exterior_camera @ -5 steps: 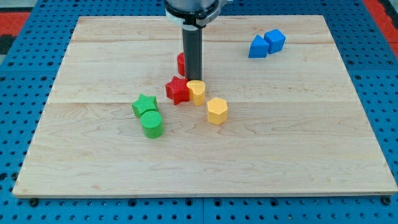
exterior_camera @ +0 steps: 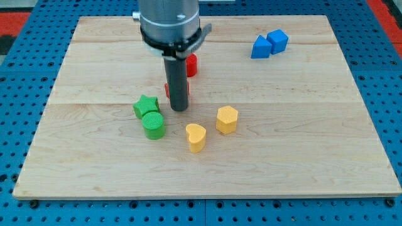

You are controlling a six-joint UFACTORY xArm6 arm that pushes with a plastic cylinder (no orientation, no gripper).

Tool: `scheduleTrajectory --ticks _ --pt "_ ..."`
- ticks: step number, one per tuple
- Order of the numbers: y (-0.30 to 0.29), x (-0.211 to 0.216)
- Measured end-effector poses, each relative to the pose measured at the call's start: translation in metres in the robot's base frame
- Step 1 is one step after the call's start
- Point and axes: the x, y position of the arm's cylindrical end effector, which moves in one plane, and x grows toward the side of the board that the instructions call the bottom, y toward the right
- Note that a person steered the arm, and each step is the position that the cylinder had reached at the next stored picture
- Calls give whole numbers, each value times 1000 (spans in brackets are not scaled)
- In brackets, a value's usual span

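My tip point(exterior_camera: 179, 108) rests on the board near its middle, just right of the green star point(exterior_camera: 145, 105) and the green cylinder point(exterior_camera: 153, 125). Directly behind the rod sits a red star point(exterior_camera: 167, 88), mostly hidden by it. A red cylinder point(exterior_camera: 191, 64) shows farther toward the view's top, partly covered by the rod. A yellow heart block point(exterior_camera: 196, 137) lies below and right of the tip, and a yellow hexagonal block point(exterior_camera: 227, 119) is further right. The tip touches none of the yellow blocks.
Two blue blocks point(exterior_camera: 269, 44) sit together at the view's top right on the wooden board point(exterior_camera: 314, 163). A blue pegboard point(exterior_camera: 19, 94) surrounds the board.
The rod moved toward the view's bottom left. The yellow heart slid down from beside the red star, the hexagonal yellow block shifted slightly right and down, and the red star is now behind the rod.
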Motion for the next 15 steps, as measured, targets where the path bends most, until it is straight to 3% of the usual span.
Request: scheduleTrajectory --ticks 1,3,4,6,15 --pt "-18 -45" --pt "4 15" --pt "30 21" --pt "-9 28" --pt "16 32"
